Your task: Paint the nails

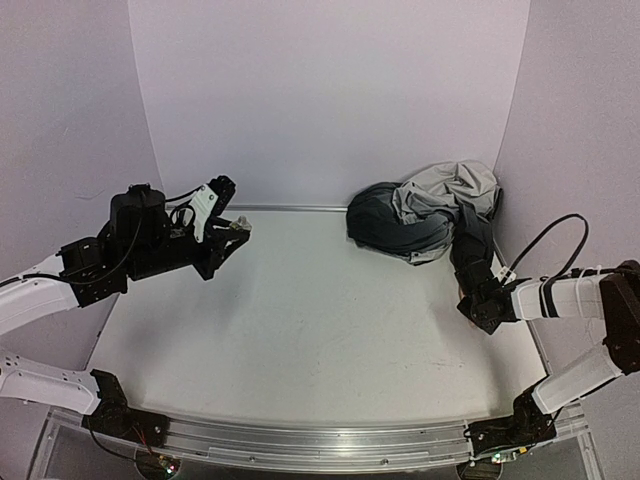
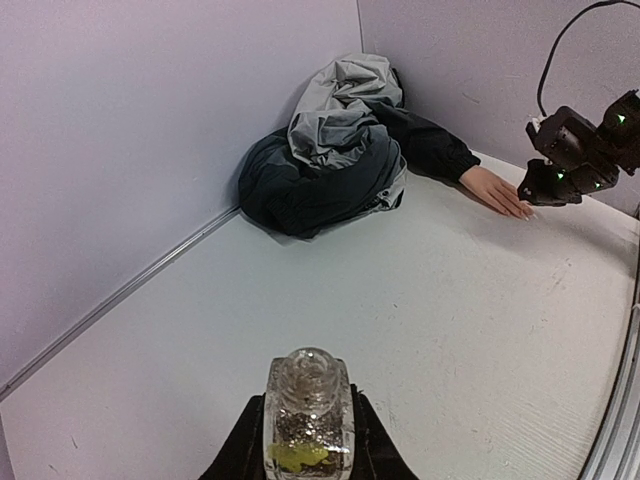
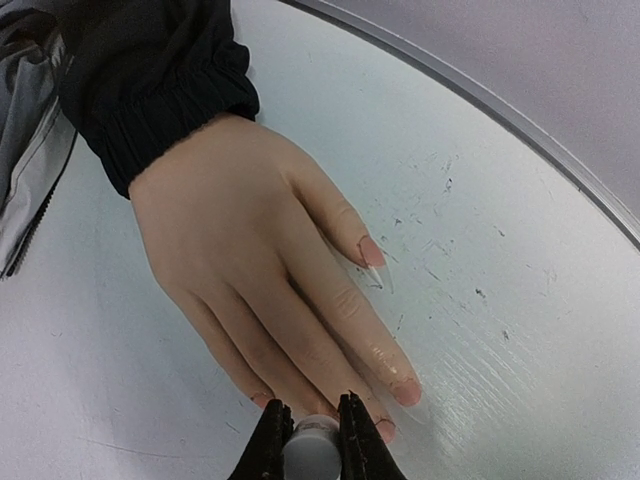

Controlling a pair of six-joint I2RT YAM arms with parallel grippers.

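Where right tool [image 3: 310, 440] overhangs nails [image 3: 405, 392], edge [image 3: 500, 110] runs near.

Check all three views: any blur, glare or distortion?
Top external: even soft light, wide-angle bowing along the table rail. Left wrist: close bottle slightly soft, highlights on its glass. Right wrist: hand sharp, cap in the jaws blurred.

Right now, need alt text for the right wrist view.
A pale mannequin hand lies palm down on a white table, fingers toward the camera, pinkish nails showing; a dark sleeve cuff covers its wrist. At the bottom edge, the right arm's jaws grip a small white cap by their tips.
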